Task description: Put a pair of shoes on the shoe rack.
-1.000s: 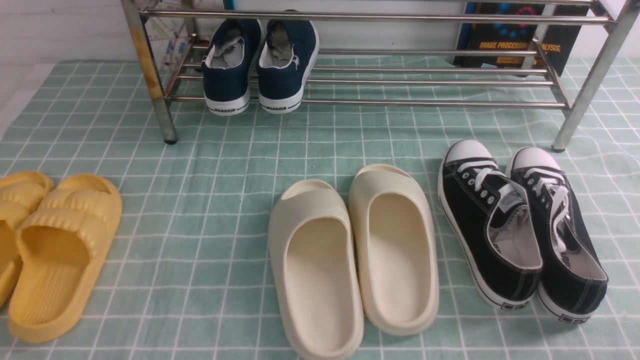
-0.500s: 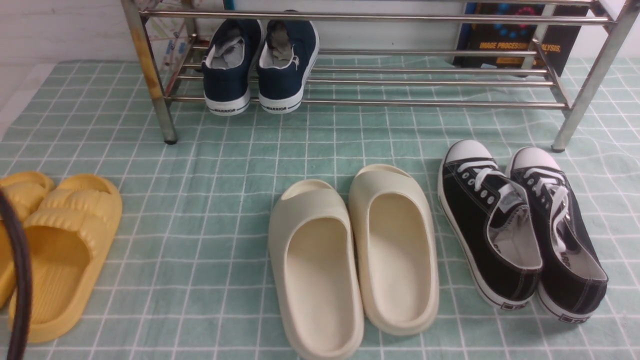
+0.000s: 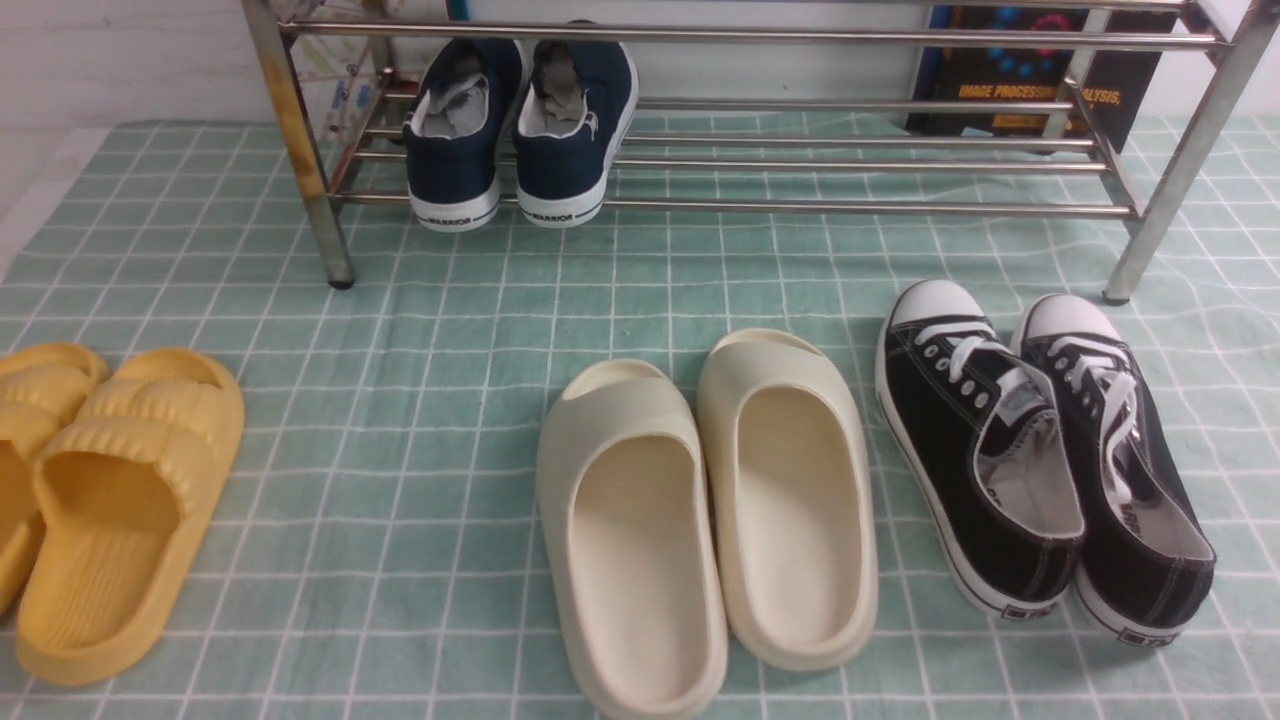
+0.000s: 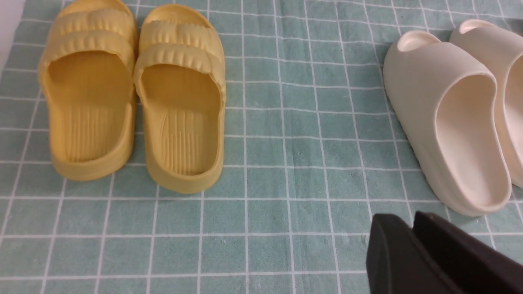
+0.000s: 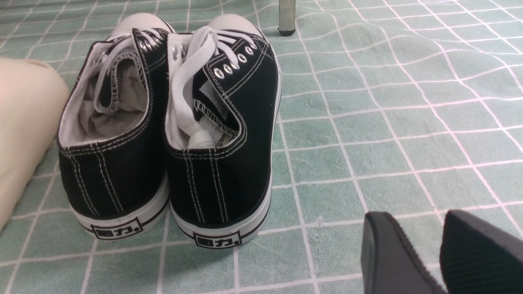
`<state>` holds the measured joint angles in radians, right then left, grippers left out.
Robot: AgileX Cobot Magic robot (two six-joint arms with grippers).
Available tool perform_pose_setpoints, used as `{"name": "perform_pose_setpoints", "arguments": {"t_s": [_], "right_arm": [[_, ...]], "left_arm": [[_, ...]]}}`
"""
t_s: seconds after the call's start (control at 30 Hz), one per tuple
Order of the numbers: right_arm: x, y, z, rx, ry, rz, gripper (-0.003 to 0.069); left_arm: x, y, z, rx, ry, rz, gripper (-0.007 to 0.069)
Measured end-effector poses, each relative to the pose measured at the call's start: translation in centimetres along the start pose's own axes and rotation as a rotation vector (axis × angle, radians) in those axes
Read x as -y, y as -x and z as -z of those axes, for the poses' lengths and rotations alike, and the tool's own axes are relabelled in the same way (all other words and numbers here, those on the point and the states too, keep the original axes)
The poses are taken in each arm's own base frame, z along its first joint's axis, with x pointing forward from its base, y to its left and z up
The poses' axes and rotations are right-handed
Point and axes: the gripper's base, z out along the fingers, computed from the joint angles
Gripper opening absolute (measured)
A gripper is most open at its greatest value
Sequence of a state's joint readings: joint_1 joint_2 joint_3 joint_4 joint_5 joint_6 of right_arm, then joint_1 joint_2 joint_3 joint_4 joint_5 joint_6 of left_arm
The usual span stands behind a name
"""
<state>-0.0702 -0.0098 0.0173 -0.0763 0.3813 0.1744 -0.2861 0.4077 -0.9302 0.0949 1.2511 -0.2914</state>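
The pair of shoes (image 3: 520,130), two navy canvas slip-ons, stood side by side on the lower bars of the shoe rack (image 3: 860,207), at about eleven o'clock in the front view, heels outward and overhanging the front bar slightly. By that position the placement appeared complete.

Handling assessment: the canvas uppers looked soft and likely to collapse under a pinch; the white rubber soles appeared stiffer and less slippery. Each shoe was judged light. The heel collar or the sole edge at the heel would offer the firmest hold.

Count: two navy shoes on the rack; two cream slides (image 3: 700,520) at six o'clock; two black lace-up sneakers (image 3: 1040,460) at four o'clock; two yellow slides (image 3: 110,500) at eight o'clock; one rack. All but the navy pair lay on the checked green cloth (image 3: 420,400) covering the surface.

The left pincer (image 4: 412,228) showed its fingers slightly apart, gripping nothing, above bare cloth near the cream slides. The right pincer (image 5: 412,241) stood with a clear gap between its fingers, empty, to the right of the black sneakers.
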Motion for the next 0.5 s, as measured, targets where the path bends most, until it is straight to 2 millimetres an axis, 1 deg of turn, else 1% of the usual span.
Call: {"name": "perform_pose_setpoints", "arguments": {"t_s": [0.03, 0.07, 0.13, 0.17, 0.2, 0.23, 0.3, 0.4, 0.5], "right_arm": [[0.0, 0.0, 0.0, 0.0, 0.0, 0.0, 0.0239], [0.0, 0.0, 0.0, 0.0, 0.0, 0.0, 0.0239], [0.0, 0.0, 0.0, 0.0, 0.0, 0.0, 0.0239], [0.0, 0.0, 0.0, 0.0, 0.0, 0.0, 0.0239], [0.0, 0.0, 0.0, 0.0, 0.0, 0.0, 0.0239], [0.0, 0.0, 0.0, 0.0, 0.0, 0.0, 0.0239], [0.0, 0.0, 0.0, 0.0, 0.0, 0.0, 0.0239], [0.0, 0.0, 0.0, 0.0, 0.0, 0.0, 0.0239], [0.0, 0.0, 0.0, 0.0, 0.0, 0.0, 0.0239]], "left_arm": [[-0.1, -0.4, -0.3, -0.012, 0.007, -0.002, 0.0015], [-0.2, -0.8, -0.7, -0.015, 0.01, -0.004, -0.0013], [-0.4, -1.8, -1.7, 0.009, 0.011, 0.002, -0.0013], [-0.4, -1.9, -1.7, 0.033, 0.007, 0.004, -0.0013], [-0.5, -2.3, -2.1, 0.069, 0.007, 0.01, -0.0013], [-0.7, -3.5, -3.5, 0.159, 0.018, 0.033, -0.0013], [-0.9, -4.4, -4.5, 0.277, 0.013, 0.061, -0.0013], [-1.2, -6.1, -6.8, 0.457, 0.018, 0.113, -0.0013], [-1.8, -7.8, -8.9, 0.586, 0.034, 0.135, -0.0013]]}}
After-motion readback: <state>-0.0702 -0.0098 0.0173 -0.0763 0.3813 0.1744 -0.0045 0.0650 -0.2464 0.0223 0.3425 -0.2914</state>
